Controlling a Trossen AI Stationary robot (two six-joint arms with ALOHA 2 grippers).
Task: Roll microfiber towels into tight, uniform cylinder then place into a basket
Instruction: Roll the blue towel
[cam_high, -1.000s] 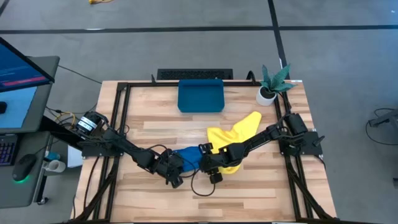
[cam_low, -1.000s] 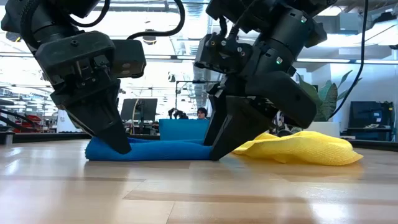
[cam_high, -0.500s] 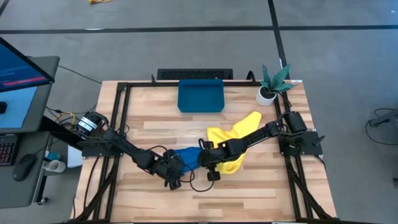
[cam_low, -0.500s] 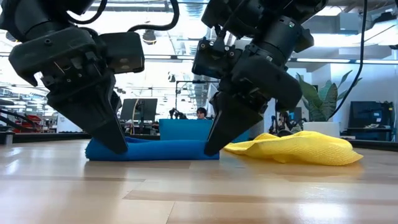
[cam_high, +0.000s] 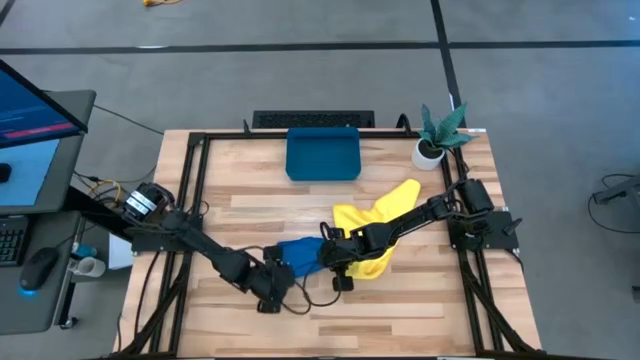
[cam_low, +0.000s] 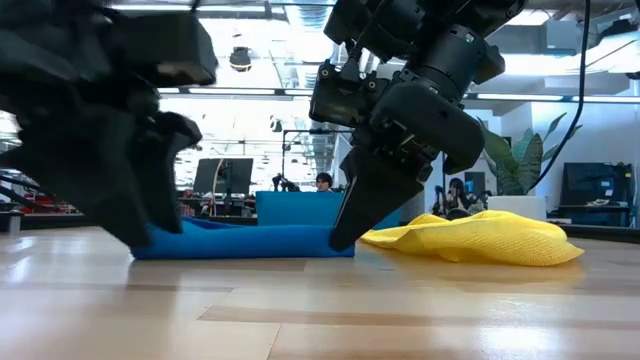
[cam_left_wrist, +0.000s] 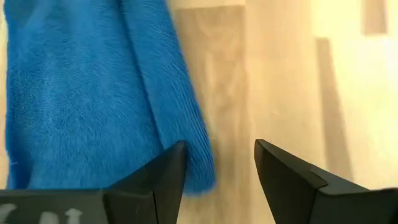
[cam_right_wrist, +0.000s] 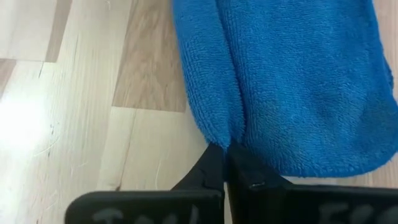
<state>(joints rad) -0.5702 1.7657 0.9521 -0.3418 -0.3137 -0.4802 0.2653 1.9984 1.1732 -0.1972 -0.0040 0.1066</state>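
Note:
The blue microfiber towel (cam_high: 300, 252) lies folded into a flat, long band on the table's middle (cam_low: 250, 242). The yellow towel (cam_high: 378, 222) lies crumpled to its right (cam_low: 480, 238). The dark-blue basket (cam_high: 322, 155) stands at the far edge. My right gripper (cam_right_wrist: 227, 163) is shut at the blue towel's right end (cam_low: 340, 240). My left gripper (cam_left_wrist: 219, 165) stands open just off the blue towel's left end (cam_high: 270, 297), with bare wood between its fingers. Whether one of its fingers still brushes the towel's corner, I cannot tell. My right gripper has its shut fingertips on the blue towel's end edge (cam_right_wrist: 229, 142), where the crease between two folds runs out. It comes slanting down from the table's right. How many layers are pinched is hidden by the tips. The towel lies flat and slack on the table.
A small white pot with a green plant (cam_high: 435, 135) stands at the far right corner. A black bar (cam_high: 313, 119) lies behind the basket. Black frame rails (cam_high: 190, 200) run along the table's sides. Bare wood lies toward the near edge.
My right gripper has shut on the blue towel's right end and rolled a little, staying in place. My left gripper has let go of the towel's left end, drawn back toward the near-left and slightly up, and rolled. The towel has stayed flat.

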